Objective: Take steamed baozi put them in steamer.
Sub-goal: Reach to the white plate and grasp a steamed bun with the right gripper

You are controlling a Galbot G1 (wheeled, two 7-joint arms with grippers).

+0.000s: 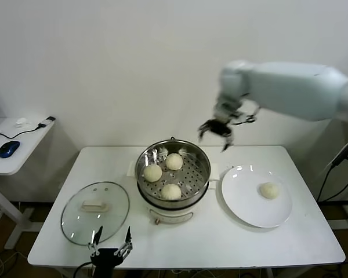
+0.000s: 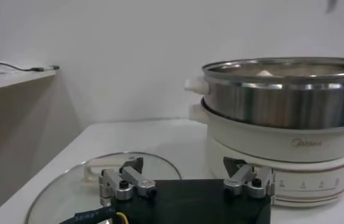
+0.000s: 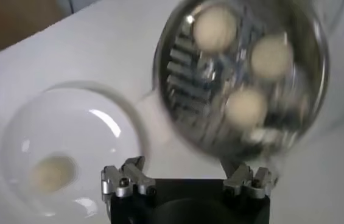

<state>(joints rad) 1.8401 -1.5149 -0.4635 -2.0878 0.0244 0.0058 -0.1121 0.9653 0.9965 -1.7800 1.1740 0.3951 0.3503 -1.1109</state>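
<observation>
The steel steamer [image 1: 202,155] stands at the table's middle on its cream base. Three baozi lie on its perforated tray: one at the back [image 1: 174,161], one at the left [image 1: 152,172], one at the front [image 1: 171,191]. A fourth baozi [image 1: 270,190] lies on the white plate [image 1: 243,200] to the right. My right gripper [image 1: 216,132] is open and empty, high above the steamer's back right rim. Its wrist view shows the steamer [image 3: 308,109] and the plate's baozi [image 3: 53,172] below. My left gripper [image 1: 111,239] is open and empty, low at the table's front edge by the lid.
The glass lid [image 1: 95,212] with a white knob lies flat on the table left of the steamer, also in the left wrist view [image 2: 68,185]. A side desk [image 1: 14,139] with a blue mouse stands at the far left. A wall rises behind the table.
</observation>
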